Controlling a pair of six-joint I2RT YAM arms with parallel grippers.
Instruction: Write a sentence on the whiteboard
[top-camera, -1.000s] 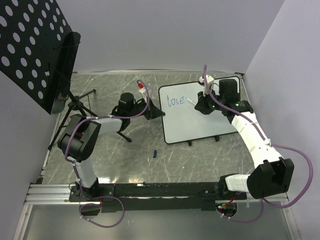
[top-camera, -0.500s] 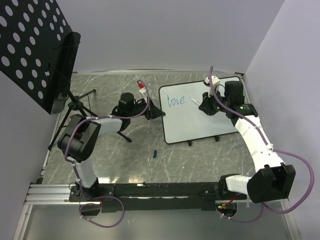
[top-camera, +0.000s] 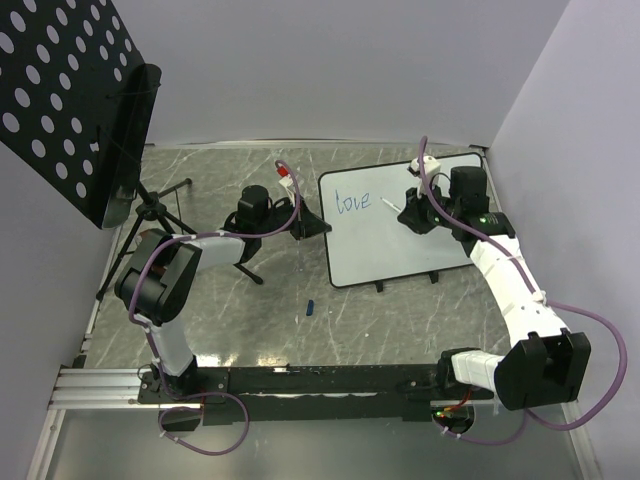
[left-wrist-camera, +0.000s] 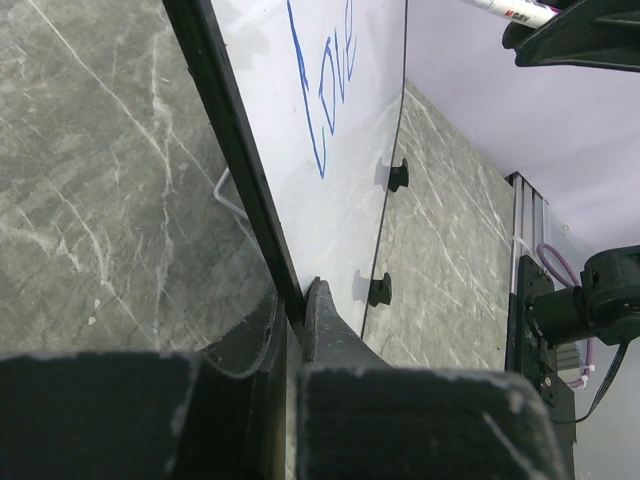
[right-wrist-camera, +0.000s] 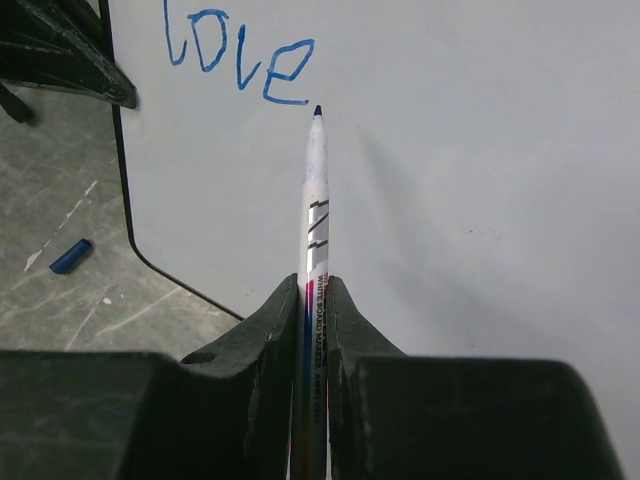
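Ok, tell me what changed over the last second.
The right gripper, shut on the marker, shifted right along the whiteboard, carrying the tip away from the word "love". No new strokes appeared. The left gripper stayed clamped on the board's left edge, and the blue cap did not move.

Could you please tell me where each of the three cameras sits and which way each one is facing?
Top external: above and behind the arms, looking down on the table; both arms show entirely, bases nearest.
Left wrist: on the left arm, looking along the left gripper, shut on the whiteboard rim; its jaws show.
Right wrist: on the right arm, looking down the marker held in the right gripper; its jaws show.
Shared: both wrist views show the blue word "love".
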